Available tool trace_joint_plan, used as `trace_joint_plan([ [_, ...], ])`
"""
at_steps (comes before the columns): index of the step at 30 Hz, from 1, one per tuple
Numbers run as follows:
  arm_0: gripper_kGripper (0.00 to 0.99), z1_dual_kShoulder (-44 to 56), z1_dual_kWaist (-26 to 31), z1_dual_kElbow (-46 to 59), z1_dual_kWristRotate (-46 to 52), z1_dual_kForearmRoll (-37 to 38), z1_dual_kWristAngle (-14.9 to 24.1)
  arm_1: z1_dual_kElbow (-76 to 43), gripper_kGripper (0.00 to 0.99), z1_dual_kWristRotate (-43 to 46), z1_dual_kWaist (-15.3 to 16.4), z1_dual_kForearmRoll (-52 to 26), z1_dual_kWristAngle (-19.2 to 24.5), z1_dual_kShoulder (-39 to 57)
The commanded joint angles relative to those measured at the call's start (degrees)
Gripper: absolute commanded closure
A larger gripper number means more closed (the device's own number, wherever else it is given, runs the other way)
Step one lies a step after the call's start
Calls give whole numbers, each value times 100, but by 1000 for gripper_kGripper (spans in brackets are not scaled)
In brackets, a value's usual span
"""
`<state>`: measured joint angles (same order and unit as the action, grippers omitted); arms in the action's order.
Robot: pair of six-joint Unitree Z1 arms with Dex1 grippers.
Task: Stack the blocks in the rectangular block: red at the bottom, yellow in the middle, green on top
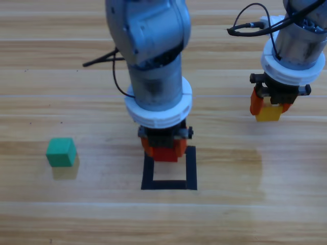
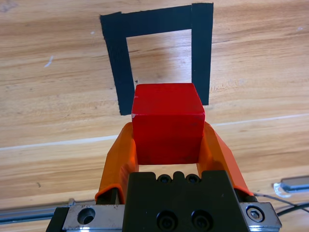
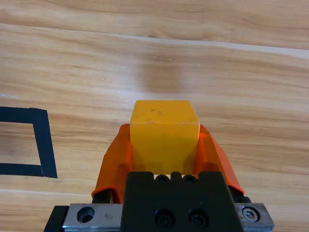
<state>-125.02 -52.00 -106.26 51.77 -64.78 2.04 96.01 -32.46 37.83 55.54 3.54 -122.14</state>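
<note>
Red cube [image 2: 167, 126] sits square between left gripper [image 2: 168, 145] jaws.

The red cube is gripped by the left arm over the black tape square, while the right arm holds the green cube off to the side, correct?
Not quite: the right gripper holds the yellow cube, as the right wrist view shows. The green cube sits alone on the table. The left gripper does hold the red cube at the black tape square.
</note>
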Motion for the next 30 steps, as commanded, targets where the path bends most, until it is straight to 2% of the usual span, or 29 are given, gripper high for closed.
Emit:
trace_joint_plan([
  [1, 950, -559, -108, -70, -44, -69, -133, -162, 990, 29, 137, -104, -64, -135],
  [30, 947, -998, 102, -246, -272, -78, -212, -214, 990, 47, 137, -201, -64, -126],
])
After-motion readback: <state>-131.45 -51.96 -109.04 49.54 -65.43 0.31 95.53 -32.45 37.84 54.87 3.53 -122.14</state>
